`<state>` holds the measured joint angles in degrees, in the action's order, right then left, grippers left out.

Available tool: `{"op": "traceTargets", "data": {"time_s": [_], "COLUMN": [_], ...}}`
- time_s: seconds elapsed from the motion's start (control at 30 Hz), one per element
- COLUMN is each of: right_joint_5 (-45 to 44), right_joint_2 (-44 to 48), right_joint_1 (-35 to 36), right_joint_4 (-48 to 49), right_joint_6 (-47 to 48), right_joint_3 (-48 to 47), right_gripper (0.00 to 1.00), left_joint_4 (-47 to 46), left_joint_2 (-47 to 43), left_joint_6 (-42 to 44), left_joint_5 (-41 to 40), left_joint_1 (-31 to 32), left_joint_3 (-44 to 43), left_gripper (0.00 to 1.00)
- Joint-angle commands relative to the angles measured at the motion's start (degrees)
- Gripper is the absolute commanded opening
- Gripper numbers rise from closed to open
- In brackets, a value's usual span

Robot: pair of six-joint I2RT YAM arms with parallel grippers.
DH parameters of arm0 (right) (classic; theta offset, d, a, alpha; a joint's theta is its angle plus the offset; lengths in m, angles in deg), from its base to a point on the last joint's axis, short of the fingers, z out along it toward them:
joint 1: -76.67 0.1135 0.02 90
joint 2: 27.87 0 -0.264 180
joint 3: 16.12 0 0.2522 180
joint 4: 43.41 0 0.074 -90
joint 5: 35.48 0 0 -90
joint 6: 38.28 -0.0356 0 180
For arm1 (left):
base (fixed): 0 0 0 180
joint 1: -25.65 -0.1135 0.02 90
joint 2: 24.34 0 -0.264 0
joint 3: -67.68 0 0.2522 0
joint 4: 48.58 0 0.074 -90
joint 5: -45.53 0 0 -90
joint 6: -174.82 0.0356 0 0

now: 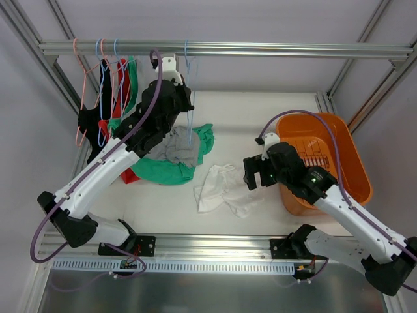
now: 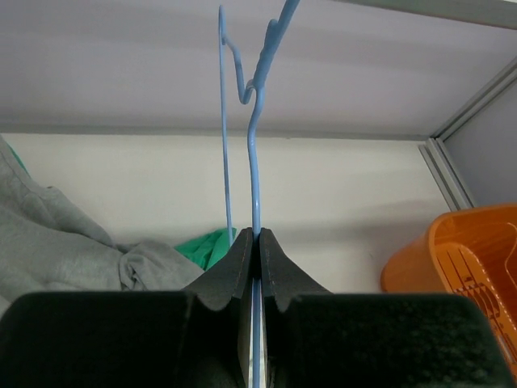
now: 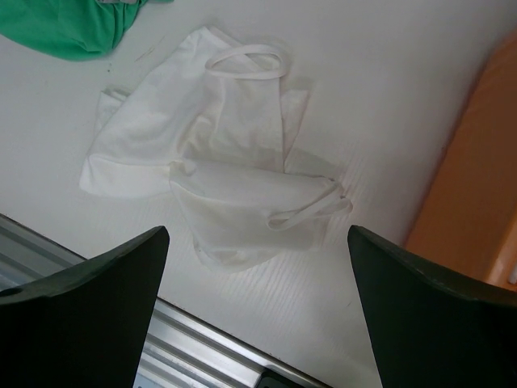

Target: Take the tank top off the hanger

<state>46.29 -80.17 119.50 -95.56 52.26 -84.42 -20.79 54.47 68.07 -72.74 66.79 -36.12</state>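
- The left fingers (image 2: 230,271) are pressed together, pinching the thin wire of the blue hanger (image 2: 255,178) right between the tips.
- In the top view the hanger hooks over the metal rail (image 1: 260,49), and its wire drops down in front of the left arm.
- The white tank top (image 1: 221,189) isn't on it. It's lying crumpled flat on the bench (image 1: 247,117), between the green garment (image 1: 169,171) and the orange basket (image 1: 313,117), touching neither as far as I can see.
- The right fingers (image 3: 89,299) are spread wide with nothing between them, hanging well above the tank top. Both straps are visible in the wrist cam.
- A grey garment (image 1: 179,147) is heaped on top of the green one, right under the left arm.
- A few more hangers with dark, red and green clothes (image 1: 104,98) hang at the left end of the rail.
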Motion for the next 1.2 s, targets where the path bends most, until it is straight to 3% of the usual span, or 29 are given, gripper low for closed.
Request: {"op": "traceTargets", "data": {"time_s": [0.0,0.07,0.1,0.13,0.17,0.23,0.63,0.83,0.87,0.93,0.97,1.0,1.17], "right_joint_5": [3.3,5.14,6.11,6.47,6.21,5.6,10.17,-0.81,-3.17,-4.16,-3.29,-3.02,-3.63], "right_joint_2": [-3.51,-5.61,-6.76,-8.16,-11.31,-14.58,-41.55,-50.09,-51.32,-51.51,-50.37,-49.32,-36.5], "right_joint_1": [-0.2,-0.29,-0.2,-0.11,-0.2,-0.11,6.82,10.52,10.87,11.13,11.22,11.31,11.23], "right_joint_4": [4.71,6.57,8.14,8.59,8.68,8.77,17.12,18.09,18.09,18.7,19.92,20.63,20.91], "right_joint_6": [1.4,1.92,2.45,2.71,2.89,3.33,-2.72,-9.67,-11.07,-11.78,-11.44,-10.65,-6.7], "right_joint_3": [0.4,1.28,1.28,1.11,0.67,-0.91,-5.13,-5.93,-5.58,-4.79,-4.43,-3.56,-1.97], "right_gripper": [1.0,0.99,0.99,1.0,1.0,1.0,0.99,0.96,0.75,0.44,0.05,0.0,0.0], "left_joint_4": [0.74,1.09,1.1,1.18,1.1,1.27,6.53,12.08,13.21,15.15,17.33,18.57,22.28], "left_joint_2": [-2.6,-3.65,-4.27,-5.06,-7.07,-10.75,-38.71,-42.33,-42.07,-41.02,-40.75,-40.57,-43.55], "left_joint_6": [-0.74,-0.65,-0.74,-0.91,-1.09,-1.26,-2.58,-2.23,-2.23,-1.88,-1.44,-1.27,-1.18], "left_joint_5": [1.81,2.87,3.22,3.31,3.14,2.18,-3.37,1.0,2.68,6.02,6.91,7.87,9.47], "left_joint_1": [-0.28,-0.19,-0.28,-0.19,-0.19,-0.19,-0.1,1.12,1.22,1.3,1.31,1.31,1.31], "left_joint_3": [0.39,0.65,1.61,2.32,3.28,6.62,33.08,35.55,35.2,33.79,33.35,32.74,34.14], "left_gripper": [0.0,0.01,0.1,0.39,0.5,0.98,0.99,0.99,0.99,0.99,0.99,0.99,0.99]}}
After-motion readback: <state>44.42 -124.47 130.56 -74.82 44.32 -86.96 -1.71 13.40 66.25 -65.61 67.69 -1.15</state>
